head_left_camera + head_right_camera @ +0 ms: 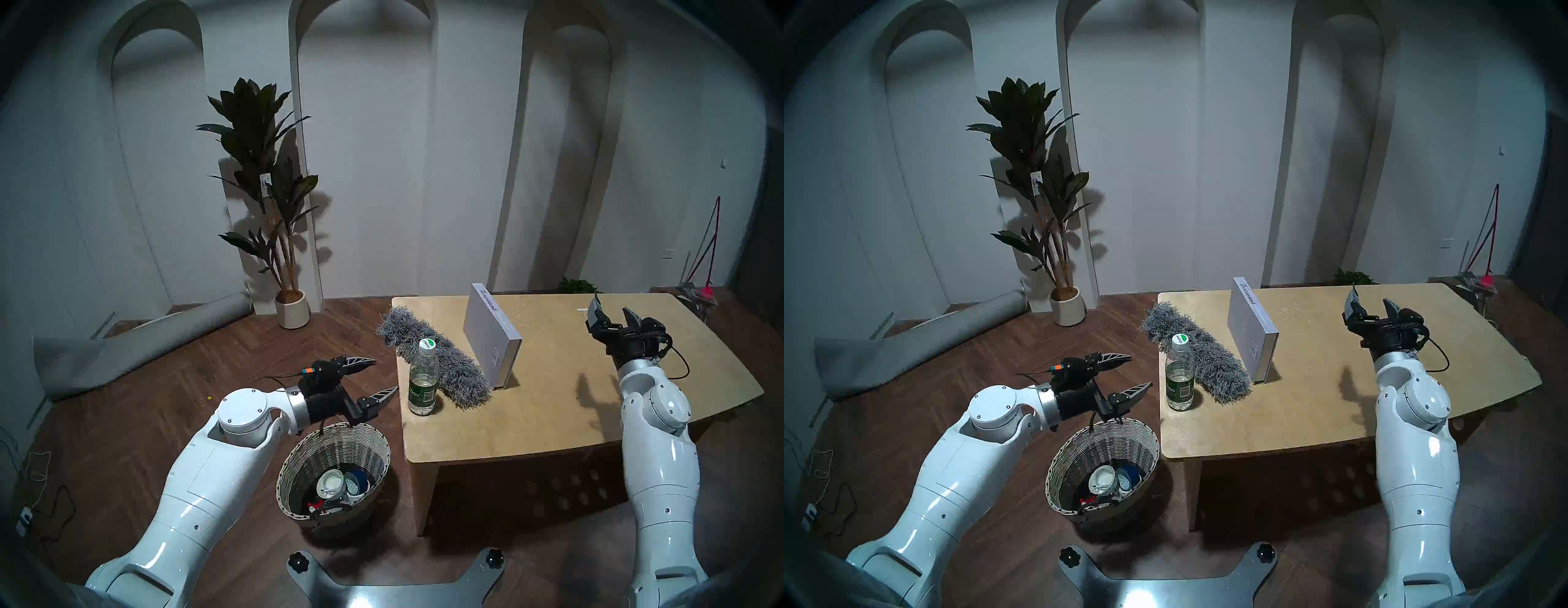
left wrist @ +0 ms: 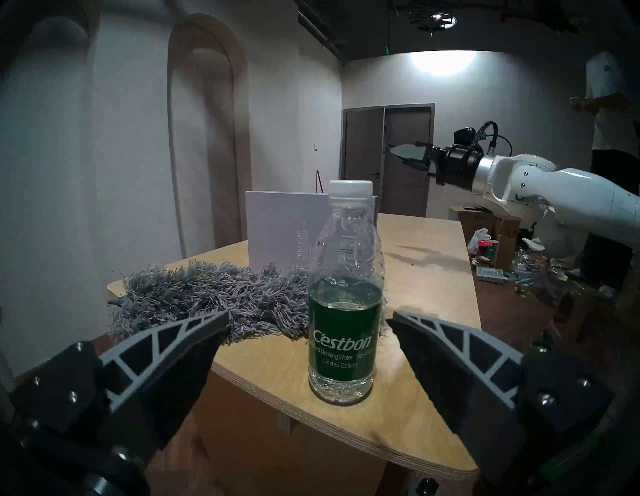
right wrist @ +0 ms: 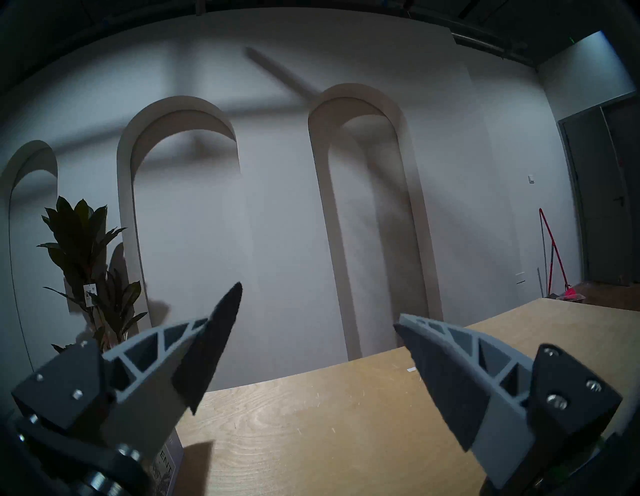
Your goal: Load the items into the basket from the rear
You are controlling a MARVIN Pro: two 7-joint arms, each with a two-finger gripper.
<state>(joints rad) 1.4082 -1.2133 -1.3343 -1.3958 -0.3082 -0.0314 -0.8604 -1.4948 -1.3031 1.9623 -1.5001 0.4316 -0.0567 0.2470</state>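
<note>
A clear bottle (image 1: 423,382) (image 1: 1179,378) with a green label stands near the table's left front corner. Behind it lies the shaggy grey duster head (image 1: 437,361) (image 2: 207,294). Beyond that, the grey-lavender book (image 1: 488,339) (image 2: 280,228) stands upright on its edge. The wicker basket (image 1: 339,446) (image 1: 1106,446) sits on the floor left of the table, with several small things inside. My left gripper (image 1: 384,375) (image 2: 308,318) hovers open above the basket's far rim, pointing at the bottle (image 2: 343,311) and just short of it. My right gripper (image 1: 611,308) (image 3: 317,304) hangs open and empty over the table's right half.
The low wooden table (image 1: 551,403) holds all three items. A potted plant (image 1: 292,312) and a rolled grey mat (image 1: 140,339) stand at the back left. In the left wrist view, floor clutter (image 2: 502,263) and a person (image 2: 609,114) lie beyond the table's right end.
</note>
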